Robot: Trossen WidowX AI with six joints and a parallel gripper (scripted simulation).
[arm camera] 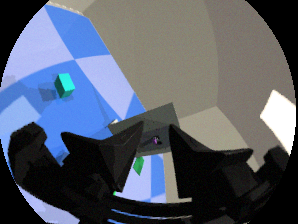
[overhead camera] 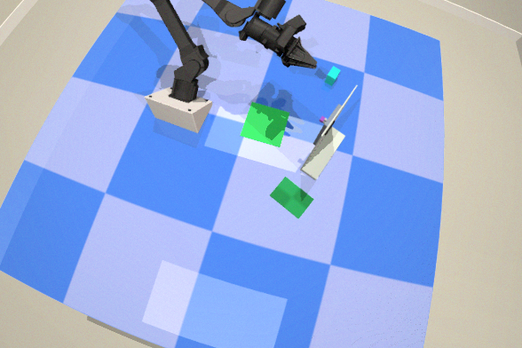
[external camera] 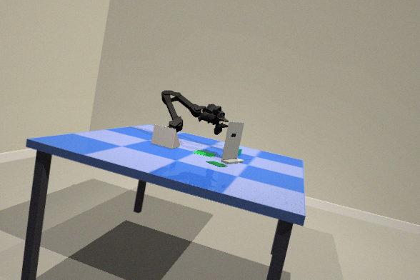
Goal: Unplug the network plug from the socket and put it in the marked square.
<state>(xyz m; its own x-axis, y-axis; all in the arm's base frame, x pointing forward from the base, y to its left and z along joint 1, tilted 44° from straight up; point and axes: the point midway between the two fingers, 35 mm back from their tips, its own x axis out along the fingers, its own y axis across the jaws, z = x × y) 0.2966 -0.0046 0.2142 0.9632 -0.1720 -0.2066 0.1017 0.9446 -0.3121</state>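
Note:
The upright panel (overhead camera: 345, 102) (external camera: 233, 148) (arm camera: 167, 114) stands on a pale foot. The plug shows only as a small magenta spot (overhead camera: 323, 119) (arm camera: 156, 140) at the dark socket on the panel's arm-facing side; its tab and whether it is locked are too small to tell. My gripper (overhead camera: 316, 65) (external camera: 227, 123) (arm camera: 156, 125) is partly open and empty, in the air in front of and above the plug, pointing down toward the panel side. A bright green square (overhead camera: 253, 129) (external camera: 204, 153) lies between arm base and panel. A darker green patch (overhead camera: 288, 197) (external camera: 216, 163) lies beside the panel's foot.
A cyan block (overhead camera: 333, 75) (external camera: 239, 152) (arm camera: 65, 85) stands on the table near the panel's far end, just beyond my fingertips in the top view. The pale foot (overhead camera: 321, 157) (external camera: 233, 161) sticks out behind the panel. The arm's beige base (overhead camera: 177, 111) (external camera: 164, 137) stands at the left.

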